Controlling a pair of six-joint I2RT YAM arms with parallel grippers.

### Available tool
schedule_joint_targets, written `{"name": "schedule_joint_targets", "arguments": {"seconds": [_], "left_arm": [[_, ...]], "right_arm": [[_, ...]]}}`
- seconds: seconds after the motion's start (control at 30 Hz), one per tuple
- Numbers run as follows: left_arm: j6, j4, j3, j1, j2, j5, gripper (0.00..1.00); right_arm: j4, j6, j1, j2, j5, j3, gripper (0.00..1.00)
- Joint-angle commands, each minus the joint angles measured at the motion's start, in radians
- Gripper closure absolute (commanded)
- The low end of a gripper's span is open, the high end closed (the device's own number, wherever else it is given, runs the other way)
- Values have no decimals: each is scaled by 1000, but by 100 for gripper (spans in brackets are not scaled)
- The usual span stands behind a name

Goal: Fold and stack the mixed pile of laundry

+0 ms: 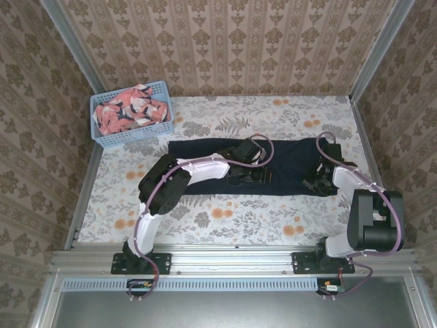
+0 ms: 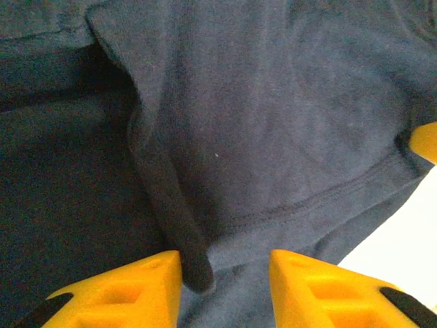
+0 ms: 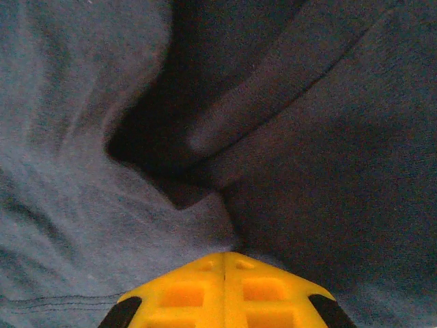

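Our main worry is the right gripper (image 3: 224,258). Its jaws are closed flush, and the creases in the navy garment (image 1: 287,160) run together right at the tips, so we judge it has only a thin pinch of cloth. If it lifts or drags from here, that pinch could slip out. It could also catch both layers, so the whole garment slides instead of folding over.

The left gripper (image 2: 225,273) is partly open. A raised ridge of cloth lies in the gap, closer to one finger, and nothing is clamped. If it closed here it might trap only that ridge, or the hem seam beside it, and bunch the cloth. If one arm pulls while the other has no hold, we would expect a skewed, wrinkled fold. Both arms also sit low on the cloth, so a sideways move could drag it toward the near edge of the table (image 1: 225,219).

The navy garment lies spread across the middle of the table as a long dark band running left to right. It is mostly flat, with soft folds and a stitched hem showing in the wrist views. From above, the left gripper (image 1: 251,175) rests near its middle and the right gripper (image 1: 317,183) on its right end.

The coral-pink patterned garment (image 1: 133,113) is crumpled in the blue basket (image 1: 130,141) at the far left, well apart from the navy one and not yet folded.
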Motion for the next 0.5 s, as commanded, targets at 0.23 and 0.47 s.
{"name": "schedule_joint_targets", "arguments": {"seconds": [0.23, 0.47], "left_arm": [[6, -22, 30, 0, 26, 4, 100], [11, -29, 5, 34, -56, 3, 100]], "right_arm": [[-14, 9, 5, -19, -23, 7, 95], [-51, 5, 4, -67, -25, 45, 96]]}}
